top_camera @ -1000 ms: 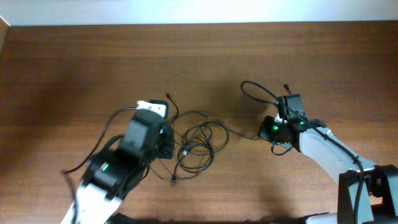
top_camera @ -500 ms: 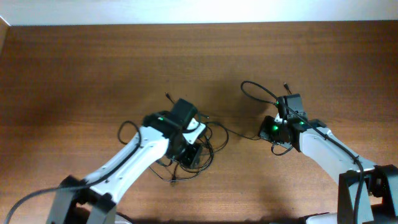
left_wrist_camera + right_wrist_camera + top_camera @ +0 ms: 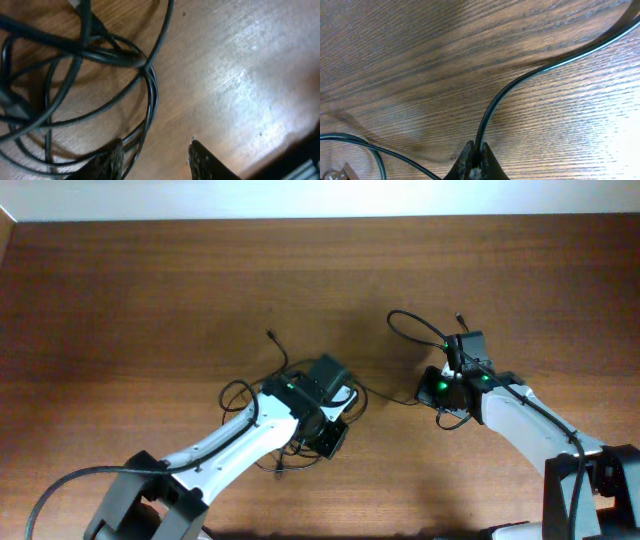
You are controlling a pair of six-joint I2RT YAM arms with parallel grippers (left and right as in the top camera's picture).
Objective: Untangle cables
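Note:
The thin black cables lie in a tangle (image 3: 354, 406) at the table's middle, mostly hidden under my left arm. One strand (image 3: 392, 398) runs right to my right gripper (image 3: 441, 397), then loops up to a plug (image 3: 458, 318). Another cable end (image 3: 270, 335) points up left. In the left wrist view several overlapping loops (image 3: 146, 67) lie on the wood. My left gripper (image 3: 155, 159) is open just above them, with one strand beside its left finger. My right gripper (image 3: 476, 162) is shut on a single cable (image 3: 520, 82) that curves away to the right.
The wooden table (image 3: 120, 300) ends at a pale wall along the top edge. A small plug end (image 3: 280, 470) sticks out below the tangle. My left arm's own thicker cable (image 3: 235, 392) loops to the left of the tangle.
My left arm has swung right, from beside the tangle to right over it, and now covers most of the loops. My right arm and its cable have not moved.

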